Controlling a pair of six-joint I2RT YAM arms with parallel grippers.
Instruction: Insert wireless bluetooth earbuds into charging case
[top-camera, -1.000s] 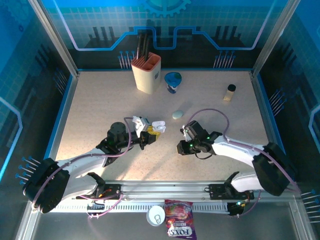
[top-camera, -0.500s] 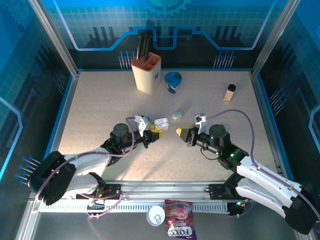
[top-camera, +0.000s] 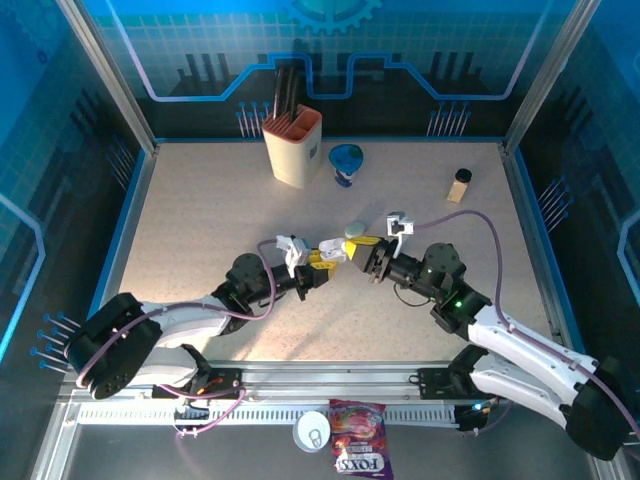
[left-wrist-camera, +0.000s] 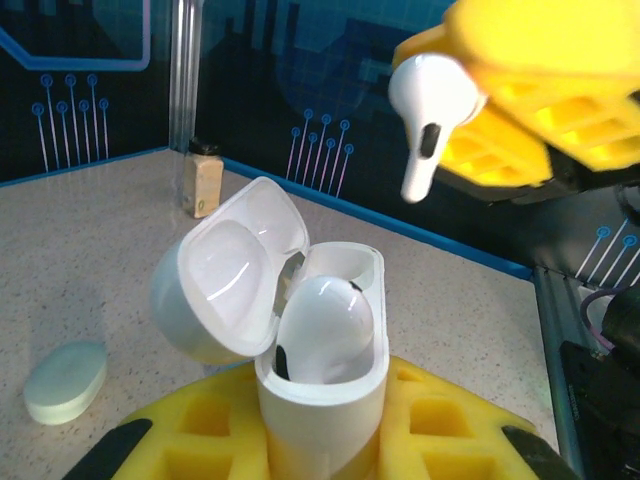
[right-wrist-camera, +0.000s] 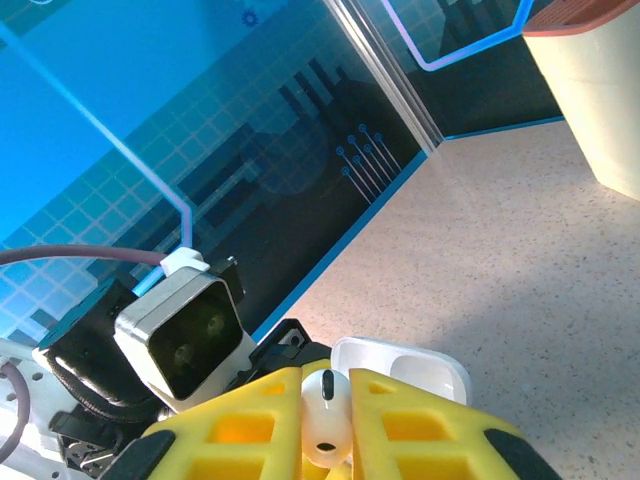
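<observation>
A: Item one, the loose white stemmed earbud (left-wrist-camera: 432, 110); where do we enter it?

B: Pinched between the yellow pads of the right gripper (top-camera: 358, 249), stem hanging down; held in the air just above and to one side of the open glossy white charging case (left-wrist-camera: 322, 372); not yet in a bay.

A: And the change we log against a second ago?

B: The right arm was then folded back, its gripper well apart from the case; it has since swung in, and the two grippers now stand nose to nose; the left gripper (top-camera: 318, 263) has also edged toward the middle of the speckled beige table (top-camera: 200, 220); we judge insertion to be the step in hand, with only the lowering left.

A: Left gripper, state?

B: Clamped narrow on the case's lower body; the lid (left-wrist-camera: 225, 270) is flipped back.

A: Containers and contents?

B: Charging case: one seated white earbud (left-wrist-camera: 325, 325) in the near bay; the far bay (left-wrist-camera: 345, 265) looks vacant; we take it as the target.
Pale mint pebble-shaped case (left-wrist-camera: 65, 380): closed, lying on the table near by; contents not to be told.
Cream tub with orange rim (top-camera: 293, 150): dark handles standing in it.
Small tan bottle with black cap (left-wrist-camera: 203, 180): capped; contents unseen.
</observation>
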